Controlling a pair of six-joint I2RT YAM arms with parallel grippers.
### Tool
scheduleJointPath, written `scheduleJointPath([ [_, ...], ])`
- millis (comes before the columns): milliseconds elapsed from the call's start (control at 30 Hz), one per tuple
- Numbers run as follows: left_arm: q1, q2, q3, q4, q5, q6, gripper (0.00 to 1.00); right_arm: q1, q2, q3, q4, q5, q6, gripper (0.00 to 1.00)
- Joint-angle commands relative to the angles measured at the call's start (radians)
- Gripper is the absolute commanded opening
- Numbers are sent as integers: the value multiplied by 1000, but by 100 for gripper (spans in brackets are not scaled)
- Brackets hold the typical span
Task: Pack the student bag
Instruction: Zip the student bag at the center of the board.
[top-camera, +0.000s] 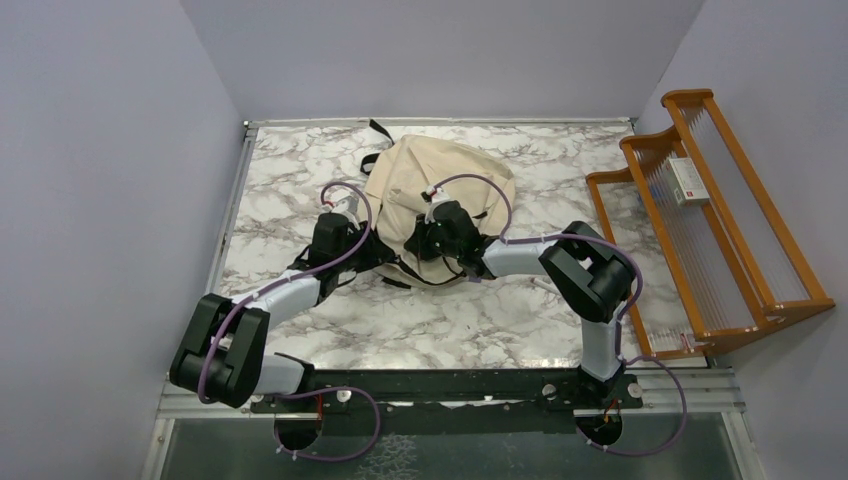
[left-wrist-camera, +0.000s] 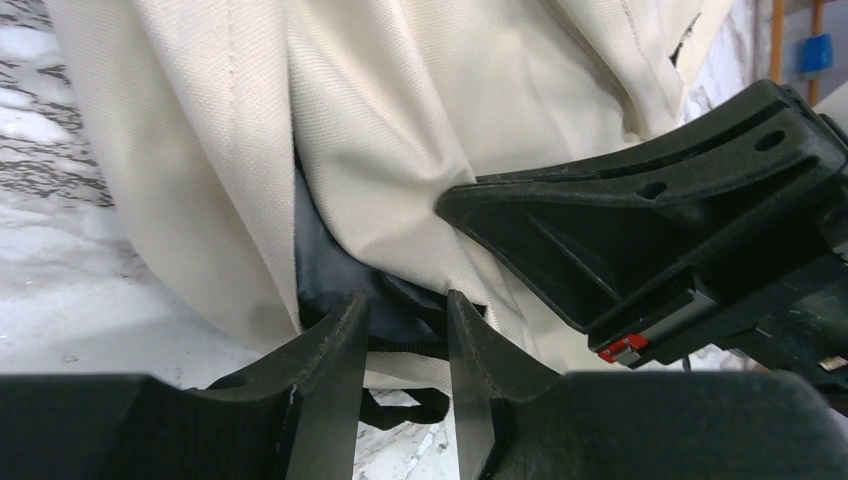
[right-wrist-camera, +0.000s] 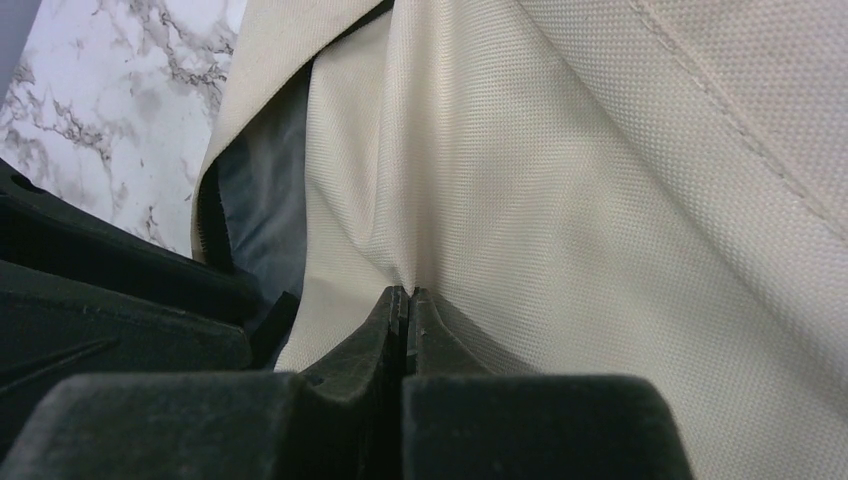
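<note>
Large cream fabric student bag (top-camera: 450, 170) at twelve o'clock on marble table (top-camera: 500, 320): right gripper (right-wrist-camera: 405, 292) clamped shut on a fold, left gripper (left-wrist-camera: 400, 305) half-open, at its black-trimmed rim.

woven cloth student bag (right-wrist-camera: 600, 200), glossy marble-look table (top-camera: 450, 320)

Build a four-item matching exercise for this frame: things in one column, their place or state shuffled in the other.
Things:
1. student bag
2. left end effector
3. right end effector
4. wooden rack

Place or state:
A. shut, pinching a fold of cream fabric
B. at the right edge of the marble table
C. part open at the bag's dark opening rim
D. lying mid-table, toward the far side

Pairs: 1-D, 2-C, 3-A, 4-B
</note>
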Motion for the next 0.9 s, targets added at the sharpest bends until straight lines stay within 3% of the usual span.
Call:
scheduleJointPath([
  [0,-3,4,-27,56,79,-35,36,-6,13,-26,-21,-21,9,2],
  [533,-5,-10,-19,61,122,-84,39,-5,20,-26,-11,-37,8,2],
  [867,-6,42,0,73,120,-62,35,-5,16,-37,-9,-33,8,2],
])
